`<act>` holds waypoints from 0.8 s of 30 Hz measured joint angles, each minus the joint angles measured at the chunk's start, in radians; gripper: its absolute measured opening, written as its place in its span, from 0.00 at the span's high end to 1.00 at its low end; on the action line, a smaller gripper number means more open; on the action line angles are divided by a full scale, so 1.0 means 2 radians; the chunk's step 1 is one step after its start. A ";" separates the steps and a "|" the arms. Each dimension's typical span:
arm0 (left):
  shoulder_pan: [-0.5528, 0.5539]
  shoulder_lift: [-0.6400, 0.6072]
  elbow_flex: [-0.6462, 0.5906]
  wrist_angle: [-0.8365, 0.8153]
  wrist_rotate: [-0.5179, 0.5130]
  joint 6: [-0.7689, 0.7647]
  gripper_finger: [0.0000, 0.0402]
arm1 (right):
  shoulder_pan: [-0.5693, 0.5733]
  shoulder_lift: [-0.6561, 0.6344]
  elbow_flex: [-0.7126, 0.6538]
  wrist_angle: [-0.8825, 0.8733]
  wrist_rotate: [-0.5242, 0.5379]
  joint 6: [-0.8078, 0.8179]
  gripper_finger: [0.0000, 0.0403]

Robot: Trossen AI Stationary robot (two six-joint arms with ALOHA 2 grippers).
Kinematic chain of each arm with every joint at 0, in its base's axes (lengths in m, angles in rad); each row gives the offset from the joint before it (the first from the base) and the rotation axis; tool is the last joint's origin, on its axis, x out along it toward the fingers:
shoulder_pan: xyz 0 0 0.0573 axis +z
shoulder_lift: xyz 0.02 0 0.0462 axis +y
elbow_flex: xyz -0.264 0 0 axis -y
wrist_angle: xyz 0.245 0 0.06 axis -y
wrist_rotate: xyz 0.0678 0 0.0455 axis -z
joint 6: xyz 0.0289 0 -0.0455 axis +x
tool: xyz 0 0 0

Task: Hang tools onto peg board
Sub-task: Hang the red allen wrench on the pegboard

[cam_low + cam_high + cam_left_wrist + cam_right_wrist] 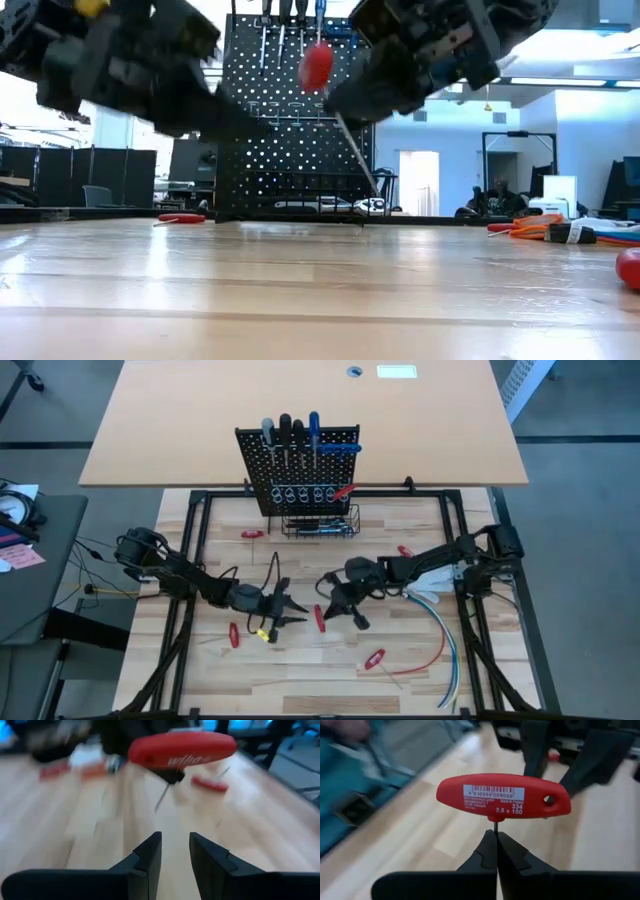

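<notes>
A red T-handle hex key [502,797] is lifted over the table's middle, with my right gripper [495,840] shut on it; it also shows in the high view [319,618] and the low view [316,65]. My left gripper [175,847] is open and empty, just left of the key [180,750] and facing it; in the high view [290,606] it is about level with my right gripper [335,600]. The black peg board [298,465] stands upright at the far middle with several screwdrivers hung on it and a wire basket [320,525] at its base. My right gripper pinches the key's thin metal shaft [495,826] between its two fingertips, right below the red handle. The fingers come from the table's right. The handle stands crosswise just beyond the fingertips. The key is clear of the table, and its shaft [355,150] slants down below the gripper.
More small red-handled tools lie on the tabletop at the far left [251,534], near left [234,635], near middle [374,658] and far right [404,550]. Red, blue and white cables [440,640] trail at the near right. A small yellow piece [263,632] is attached to my left gripper.
</notes>
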 joint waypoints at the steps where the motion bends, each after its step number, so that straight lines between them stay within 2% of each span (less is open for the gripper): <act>1: -0.004 -0.002 0.005 0.005 0.000 0.011 0.76 | -0.005 0.000 0.000 0.011 -0.026 0.000 1.00; 6: -0.021 -0.033 0.036 0.003 0.000 0.064 0.73 | -0.024 0.001 -0.001 0.048 -0.130 -0.014 1.00; 10: -0.027 -0.064 0.066 -0.002 0.004 0.116 0.65 | -0.026 0.001 -0.001 0.063 -0.187 -0.017 1.00; 14: -0.024 -0.076 0.108 -0.051 0.010 0.164 0.53 | -0.021 0.001 -0.001 0.066 -0.204 -0.018 1.00; 18: -0.005 -0.074 0.168 -0.188 0.043 0.167 0.43 | -0.013 0.001 0.000 0.073 -0.209 -0.019 1.00; 21: 0.005 -0.066 0.203 -0.253 0.066 0.147 0.40 | -0.007 0.001 0.000 0.071 -0.210 -0.021 1.00; 24: 0.005 -0.058 0.211 -0.264 0.081 0.143 0.39 | -0.003 0.001 -0.001 0.073 -0.210 -0.026 1.00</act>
